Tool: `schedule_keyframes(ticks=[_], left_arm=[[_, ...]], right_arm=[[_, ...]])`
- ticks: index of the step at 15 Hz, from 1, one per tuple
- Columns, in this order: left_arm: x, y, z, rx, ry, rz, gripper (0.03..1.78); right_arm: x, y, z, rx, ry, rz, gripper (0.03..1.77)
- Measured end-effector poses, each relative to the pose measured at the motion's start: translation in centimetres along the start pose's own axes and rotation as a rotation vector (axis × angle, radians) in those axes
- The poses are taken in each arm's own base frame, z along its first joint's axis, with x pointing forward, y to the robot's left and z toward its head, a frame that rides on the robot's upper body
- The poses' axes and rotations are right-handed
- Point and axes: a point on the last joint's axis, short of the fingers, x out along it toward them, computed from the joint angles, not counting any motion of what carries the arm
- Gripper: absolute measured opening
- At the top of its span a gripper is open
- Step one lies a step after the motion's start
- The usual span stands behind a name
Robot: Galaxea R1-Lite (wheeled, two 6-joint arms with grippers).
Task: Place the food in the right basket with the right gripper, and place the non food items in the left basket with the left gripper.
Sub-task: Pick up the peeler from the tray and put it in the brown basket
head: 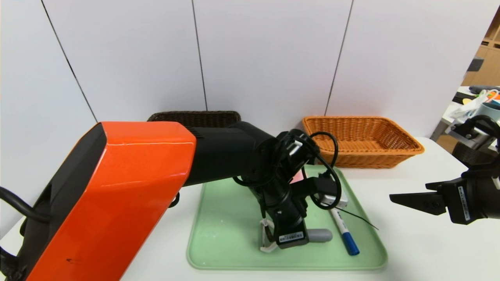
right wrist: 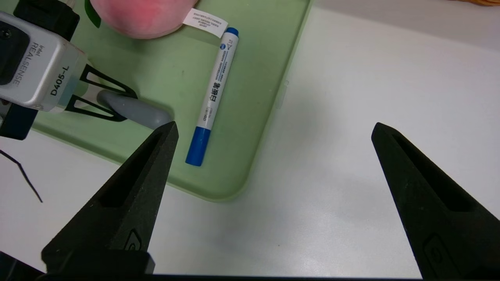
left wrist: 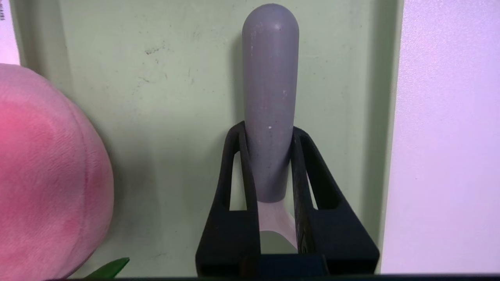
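Two grippers are in view over a white table (head: pixel 410 249) carrying a pale green tray (head: pixel 218 218). The left gripper (left wrist: pixel 268 128) is down on the tray, its fingers (left wrist: pixel 234 156) pressed against both sides of the grey handle of the peeler (left wrist: pixel 270 97), which lies flat on the tray floor; the peeler's white head shows beside the gripper in the head view. The pink plush peach (left wrist: pixel 47 171) sits on the tray just beside that gripper, apart from it, a green leaf at its base. The white marker with blue cap (right wrist: pixel 213 97) lies on the tray near the peeler's handle, not touching it. A wrist camera is mounted on the left arm by its cabling, though it is largely hidden. The right gripper (right wrist: pixel 273 136) hovers above bare table off the tray's right edge, fingers spread wide, holding nothing. The dark brown basket (head: pixel 195 117) stands at the back behind the left arm; the orange-tan basket (head: pixel 363 140) stands beyond the tray's far right corner.
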Motion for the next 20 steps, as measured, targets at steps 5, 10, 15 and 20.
schedule_keyframes(ticks=[5, 10, 15, 20], left_arm=[[-3.2, -0.8, 0.5, 0.001, -0.025, 0.021, 0.28], [-10.7, -0.2, -0.7, -0.052, -0.082, 0.133, 0.28], [-18.6, 3.3, -6.6, -0.092, -0.052, 0.364, 0.28], [-23.5, 6.6, -11.4, -0.117, -0.054, 0.589, 0.28]], right_arm=[[-0.1, 0.0, 0.0, 0.0, -0.002, 0.0, 1.71], [-0.3, 0.1, 0.0, -0.004, -0.013, 0.001, 1.71], [-0.5, 0.2, -0.1, -0.008, -0.016, 0.004, 1.71], [-0.5, 0.3, -0.3, -0.008, -0.01, 0.007, 1.71]])
